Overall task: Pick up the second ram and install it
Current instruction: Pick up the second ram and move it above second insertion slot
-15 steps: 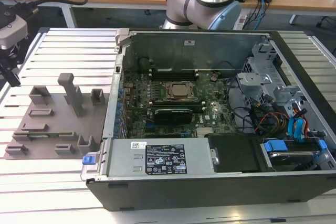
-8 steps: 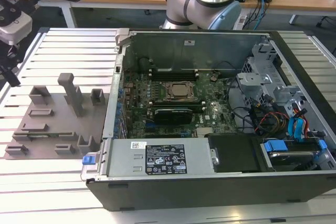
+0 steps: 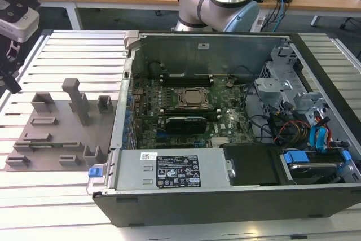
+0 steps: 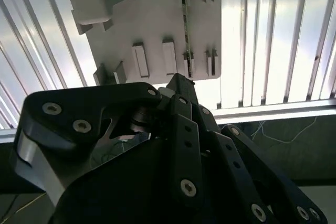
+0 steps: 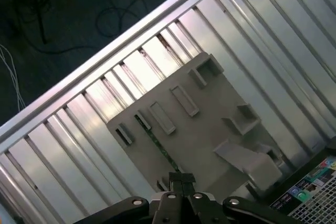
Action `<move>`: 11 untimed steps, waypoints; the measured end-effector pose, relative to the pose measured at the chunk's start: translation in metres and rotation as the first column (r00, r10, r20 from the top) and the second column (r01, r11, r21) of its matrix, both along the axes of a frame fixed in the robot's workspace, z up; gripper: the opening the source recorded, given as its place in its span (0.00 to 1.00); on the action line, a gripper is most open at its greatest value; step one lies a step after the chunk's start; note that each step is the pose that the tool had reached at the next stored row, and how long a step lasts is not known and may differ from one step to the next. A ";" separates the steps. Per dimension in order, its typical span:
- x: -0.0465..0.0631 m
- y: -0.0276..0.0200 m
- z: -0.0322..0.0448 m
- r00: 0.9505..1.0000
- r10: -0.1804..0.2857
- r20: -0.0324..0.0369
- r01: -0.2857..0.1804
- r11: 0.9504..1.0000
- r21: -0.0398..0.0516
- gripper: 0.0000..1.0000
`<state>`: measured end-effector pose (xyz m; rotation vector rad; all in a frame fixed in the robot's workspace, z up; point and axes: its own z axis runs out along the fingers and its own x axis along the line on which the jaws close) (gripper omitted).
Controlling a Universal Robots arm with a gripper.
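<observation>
The second ram (image 5: 155,141) stands on edge in a slot of the grey tray (image 5: 210,129), a thin dark green strip. In the second wrist view the second ram (image 4: 184,19) runs along the grey tray (image 4: 152,19), just beyond my fingertips. My gripper (image 5: 178,178) hovers above the tray with its black fingers together and nothing between them. In the second wrist view my gripper (image 4: 180,83) points at the tray's near edge. In the exterior view my gripper (image 3: 9,74) hangs at the left edge, above the grey tray (image 3: 62,134).
The open computer case (image 3: 225,196) lies at the exterior view's right of the tray, with the motherboard (image 3: 225,119) and CPU socket (image 3: 190,99) inside. Grey blocks (image 3: 76,100) rise from the tray. The ribbed metal table (image 3: 73,49) ends near the tray; cables (image 5: 79,14) lie on the floor beyond.
</observation>
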<state>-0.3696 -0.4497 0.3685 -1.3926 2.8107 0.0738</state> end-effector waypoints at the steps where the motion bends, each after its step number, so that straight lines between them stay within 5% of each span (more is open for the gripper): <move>1: 0.000 0.0000 0.0000 1.000 0.017 0.000 -0.017 1.000 0.000 0.10; 3: 0.000 0.0000 0.0000 0.997 0.079 0.000 -0.079 0.997 0.000 0.10; 6: 0.000 0.0000 0.0000 0.994 0.112 0.000 -0.112 0.994 0.000 0.10; 8: 0.000 0.0000 0.0000 0.989 0.150 0.000 -0.150 0.989 0.000 0.10; 11: 0.000 0.0000 0.0000 0.975 0.224 0.000 -0.224 0.975 0.000 0.10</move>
